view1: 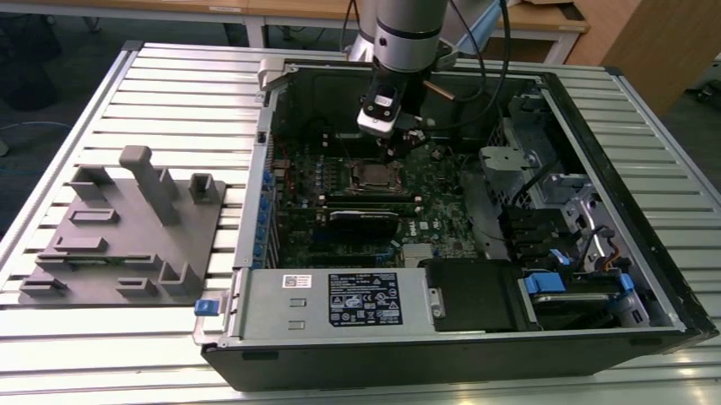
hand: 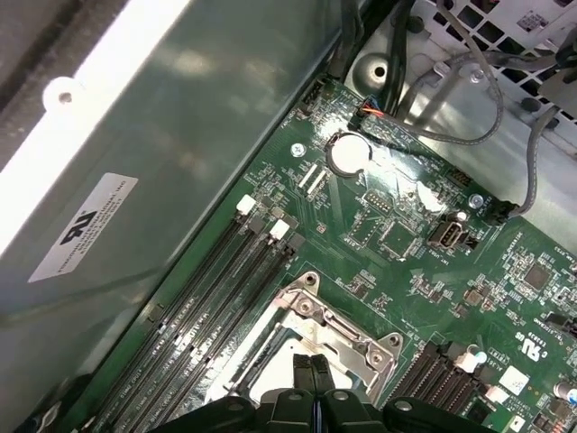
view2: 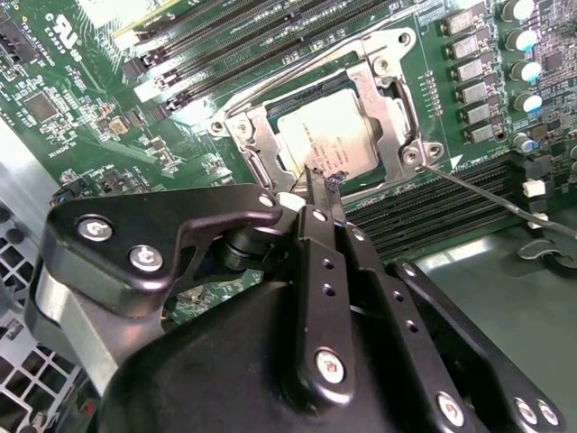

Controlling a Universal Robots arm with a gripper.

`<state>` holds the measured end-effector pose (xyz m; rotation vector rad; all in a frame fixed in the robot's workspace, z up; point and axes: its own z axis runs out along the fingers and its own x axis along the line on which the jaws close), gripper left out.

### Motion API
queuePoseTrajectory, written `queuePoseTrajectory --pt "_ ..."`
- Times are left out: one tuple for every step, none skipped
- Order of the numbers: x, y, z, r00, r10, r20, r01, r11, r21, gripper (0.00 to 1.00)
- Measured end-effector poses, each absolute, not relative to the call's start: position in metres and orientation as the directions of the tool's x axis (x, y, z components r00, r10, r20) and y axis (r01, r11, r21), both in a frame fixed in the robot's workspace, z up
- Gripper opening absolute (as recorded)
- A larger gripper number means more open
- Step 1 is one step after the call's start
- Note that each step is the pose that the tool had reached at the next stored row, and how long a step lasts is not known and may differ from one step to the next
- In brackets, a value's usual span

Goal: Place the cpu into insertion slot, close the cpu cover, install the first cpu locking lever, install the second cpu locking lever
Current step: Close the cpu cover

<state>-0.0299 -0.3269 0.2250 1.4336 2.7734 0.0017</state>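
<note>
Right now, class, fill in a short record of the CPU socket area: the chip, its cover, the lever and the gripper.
cpu: in the insertion slot, metal top up
cpu cover: lying flat around the cpu
locking lever: thin rod reaching out from the cover's corner
gripper: shut, tips at the cover's edge

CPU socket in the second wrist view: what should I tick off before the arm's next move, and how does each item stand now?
1. cpu lying flat, silvery top up: ok.
2. cpu cover down around the cpu: ok, it looks flat.
3. thin locking lever latched: not ok, it juts out away from the cpu cover.
4. other locking lever latched: cannot tell, the claw blocks that side.
5. claw shut and empty, tip by the cpu cover's edge: ok; contact cannot tell.
</note>
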Motion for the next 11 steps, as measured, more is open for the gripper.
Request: queuePoseTrajectory --pt "-0.03 -0.3269 0.225 -0.579 0.815 -0.017 0.815 0.58 0.01 0.1" --pt "-0.03 -0.3269 0.225 -0.581 0.814 -0.017 0.814 0.581 0.01 0.1" --pt "-0.0301 -0.3269 0.225 -0.582 0.813 -0.017 0.813 0.582 0.01 0.1" --pt "-0.0301 -0.3269 0.225 -0.583 0.812 -0.017 0.812 0.583 0.01 0.1" --pt "-0.0302 -0.3268 0.225 -0.584 0.811 -0.017 0.811 0.584 0.01 0.1" --pt "-0.0302 -0.3268 0.225 -0.585 0.811 -0.017 0.811 0.586 0.01 0.1" --pt "-0.0302 -0.3268 0.225 -0.587 0.81 -0.017 0.81 0.587 0.01 0.1" --pt "-0.0303 -0.3269 0.225 -0.588 0.809 -0.017 0.809 0.588 0.01 0.1" --pt "-0.0303 -0.3269 0.225 -0.589 0.808 -0.017 0.808 0.589 0.01 0.1" --pt "-0.0304 -0.3269 0.225 -0.59 0.807 -0.017 0.807 0.59 0.01 0.1" --pt "-0.0304 -0.3269 0.225 -0.591 0.806 -0.017 0.806 0.592 0.01 0.1"
